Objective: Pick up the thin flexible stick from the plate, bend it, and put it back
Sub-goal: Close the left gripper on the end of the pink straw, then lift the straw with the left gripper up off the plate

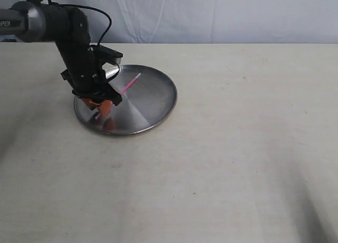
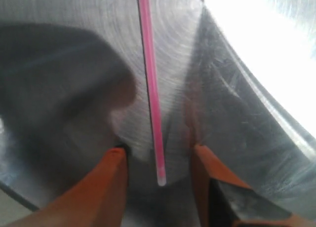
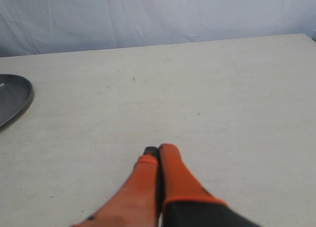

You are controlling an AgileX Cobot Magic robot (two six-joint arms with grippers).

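Left pincer (image 1: 103, 106) is low over the plate (image 1: 156, 97), its orange fingers (image 2: 114, 180) parted (released) either side of the stick (image 2: 152, 89), whose pale tip sits between them, untouched. The stick lies straight on the plate. Right pincer (image 3: 158, 155) is clenched, fingertips together, over the counter (image 3: 222, 98), well apart from the plate.
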